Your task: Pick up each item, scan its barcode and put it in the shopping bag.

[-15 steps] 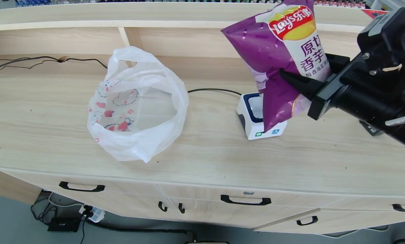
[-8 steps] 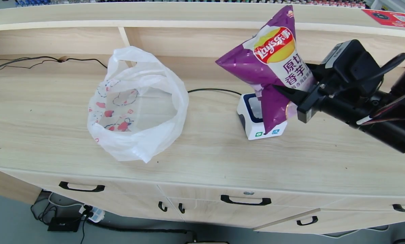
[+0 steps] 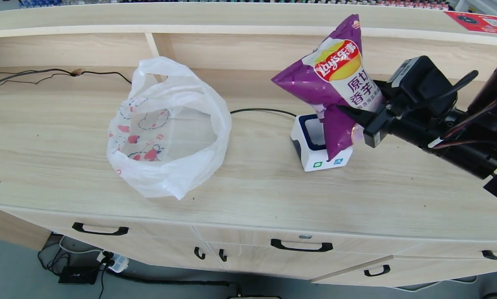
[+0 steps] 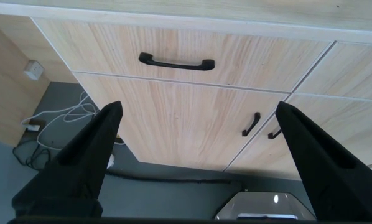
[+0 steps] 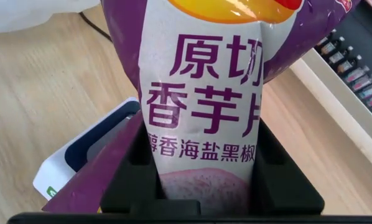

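Purple chip bag (image 3: 335, 83), held off the bench (image 3: 248, 191) w/ its top tilted toward the back edge; its lower end hangs over the scanner (image 3: 308, 143), covering part of the window; can't tell if the two touch. R gripper (image 3: 354, 118) comes in from the right end of the bench, fingers clamped on the chip bag's lower half, one each side. Scanner is a small white box w/ a dark-rimmed window, sitting right of centre on the bench; a black cable (image 3: 261, 110) runs from it to the left, behind the shopping bag. Shopping bag (image 3: 169, 128), white plastic w/ red and blue print, lies mouth open left of centre, well apart from the scanner. L gripper (image 4: 196, 106) hangs below the bench's front edge, before the drawer fronts (image 4: 173, 118); fingers wide apart, holding nothing.
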